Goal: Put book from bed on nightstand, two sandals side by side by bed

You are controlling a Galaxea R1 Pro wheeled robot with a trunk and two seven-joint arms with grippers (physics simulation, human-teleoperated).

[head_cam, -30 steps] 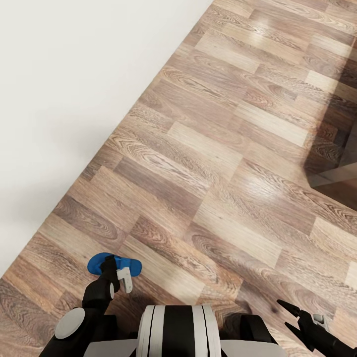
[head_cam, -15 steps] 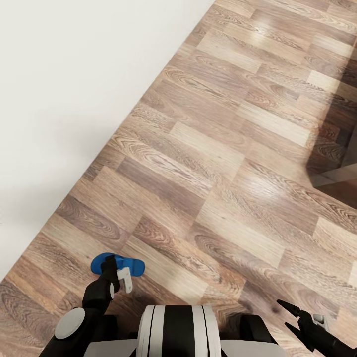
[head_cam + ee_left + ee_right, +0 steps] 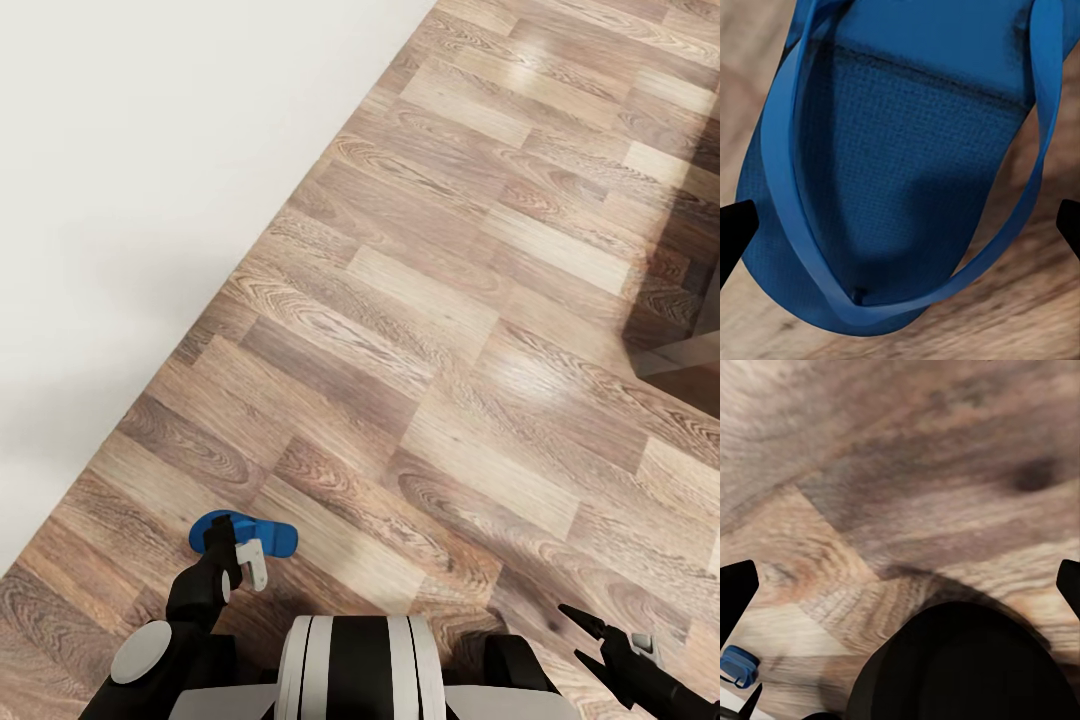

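Observation:
One blue sandal lies flat on the wood-plank floor, close to a plain white surface at the left. My left gripper hovers right over it. In the left wrist view the sandal with its blue strap sits between the two fingertips, which stand wide apart and off it, so that gripper is open. My right gripper hangs open and empty low over bare floor at the lower right. A small blue bit, probably the same sandal, shows in the right wrist view. Book, bed and nightstand are out of view.
Wooden floor stretches ahead and to the right. A dark shadowed furniture edge juts in at the right. My white and black trunk is at the bottom centre, and the dark rounded base shows in the right wrist view.
Floor and sandal together have slid slightly right in the picture while both arms keep their place in it, so the camera has moved. The grippers' states are unchanged.

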